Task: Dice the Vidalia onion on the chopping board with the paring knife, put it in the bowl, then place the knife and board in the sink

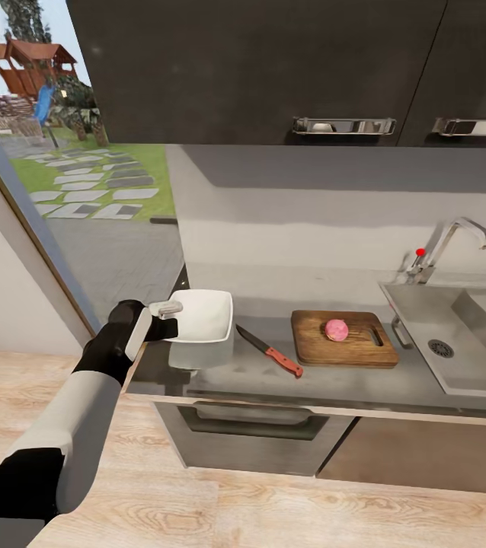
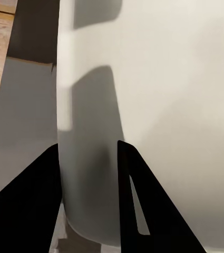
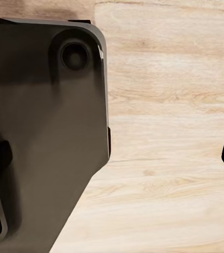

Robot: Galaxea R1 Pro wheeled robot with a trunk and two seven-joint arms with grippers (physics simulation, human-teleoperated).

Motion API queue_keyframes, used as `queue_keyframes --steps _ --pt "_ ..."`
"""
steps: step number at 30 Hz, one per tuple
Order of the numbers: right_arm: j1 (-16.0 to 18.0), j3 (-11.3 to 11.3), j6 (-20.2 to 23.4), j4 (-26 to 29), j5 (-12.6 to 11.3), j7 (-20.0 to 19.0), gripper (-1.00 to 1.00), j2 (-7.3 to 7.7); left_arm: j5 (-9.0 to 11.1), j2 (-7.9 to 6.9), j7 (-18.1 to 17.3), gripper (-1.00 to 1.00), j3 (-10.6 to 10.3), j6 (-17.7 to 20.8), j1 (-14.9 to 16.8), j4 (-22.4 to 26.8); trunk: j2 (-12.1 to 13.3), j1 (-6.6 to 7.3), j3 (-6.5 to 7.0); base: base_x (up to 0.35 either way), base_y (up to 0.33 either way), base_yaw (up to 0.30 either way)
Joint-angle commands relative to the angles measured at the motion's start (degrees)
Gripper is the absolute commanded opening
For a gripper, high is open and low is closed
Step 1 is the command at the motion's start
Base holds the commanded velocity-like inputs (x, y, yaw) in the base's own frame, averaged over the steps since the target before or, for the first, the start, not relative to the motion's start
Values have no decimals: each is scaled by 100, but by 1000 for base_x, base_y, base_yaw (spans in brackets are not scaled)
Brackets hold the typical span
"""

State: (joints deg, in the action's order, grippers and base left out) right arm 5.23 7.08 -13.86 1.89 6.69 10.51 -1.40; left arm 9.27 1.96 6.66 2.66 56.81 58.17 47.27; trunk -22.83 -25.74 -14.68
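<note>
Bowl (image 1: 201, 316) is sitting at the left end of the counter (image 1: 327, 380), white, squarish, flared rim. Nothing is showing inside it from the head view. Left pincer (image 1: 168, 313) is gripping the bowl's left rim: in the left wrist view one dark finger (image 2: 25, 211) is lying outside the white wall (image 2: 159, 105) and the other inside it, the wall pinched between them.

Paring knife (image 1: 269, 350) is lying flat on the counter just right of the bowl, dark blade pointing toward the bowl's corner, red handle angled toward the counter's front edge. It is sitting between bowl and chopping board (image 1: 343, 339), touching neither as far as can be told.

Chopping board is lying flat on the counter, its right end close beside the sink (image 1: 456, 335). Vidalia onion (image 1: 337, 329) is resting whole on the board, near its middle, pink and round.

Sink basin is looking bare around the round drain (image 1: 441, 348); chrome tap (image 1: 445, 251) with red dot is standing behind it. Dark wall cabinets (image 1: 258, 68) with metal handles are hanging above the counter. Window (image 1: 68, 137) at left is giving onto grass and paving.

Right wrist view is looking down on pale wooden floor (image 3: 169, 132) and a dark part of the robot (image 3: 43, 126). Right pincer's state: cannot tell.
</note>
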Motion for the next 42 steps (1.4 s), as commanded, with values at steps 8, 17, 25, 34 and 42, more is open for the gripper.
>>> queue_keyframes --steps 8,17,25,34,42 --pt "4 54 -19 -5 76 22 100 8 40 6 55 -100 15 23 1 -85 -8 -4 -12 0 0 0" --pt "4 55 -20 -5 78 22 100 8 40 15 55 -100 15 23 1 -147 -8 -4 -12 0 0 0" --pt "4 52 -20 -4 78 22 100 8 40 15 55 -100 15 23 0 -141 -8 -4 -12 0 0 0" --pt "4 52 -20 -4 78 22 100 8 40 15 55 100 18 23 -1 -60 -8 -4 -12 0 0 0" --pt "4 51 -20 -3 78 22 100 5 40 15 55 100 22 23 1 -44 -8 -4 -12 0 0 0"
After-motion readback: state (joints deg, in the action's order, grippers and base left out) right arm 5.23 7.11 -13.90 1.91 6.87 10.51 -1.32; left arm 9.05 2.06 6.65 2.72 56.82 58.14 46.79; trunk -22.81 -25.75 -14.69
